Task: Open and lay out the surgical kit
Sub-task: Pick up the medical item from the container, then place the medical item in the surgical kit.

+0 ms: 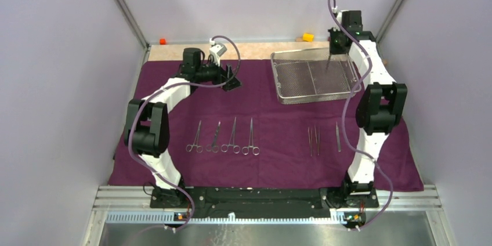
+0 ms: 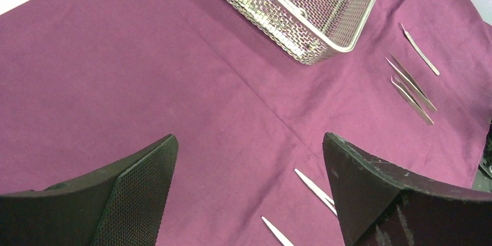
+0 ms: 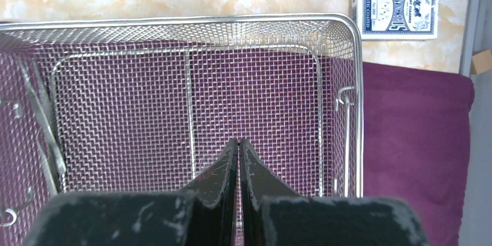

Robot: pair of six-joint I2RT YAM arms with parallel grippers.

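The dark purple cloth [image 1: 267, 118] lies spread flat over the table. On it at the back right stands the wire-mesh tray [image 1: 316, 98], which looks empty. Several ring-handled clamps [image 1: 223, 138] lie side by side in the front left, and three tweezers [image 1: 322, 139] lie in the front right. My left gripper [image 1: 232, 78] hovers open over bare cloth [image 2: 174, 72] left of the tray [image 2: 348, 49], with clamp tips [image 2: 313, 187] and tweezers [image 2: 412, 86] in its view. My right gripper [image 3: 239, 140] is shut on a thin metal instrument above the tray's mesh floor, near its right rim [image 3: 357, 112].
A blue-white card packet [image 3: 396, 7] lies on the pale tabletop behind the tray. A yellow block [image 1: 307, 37] and an orange block [image 1: 162, 41] sit at the back edge. Grey booth walls close in on both sides.
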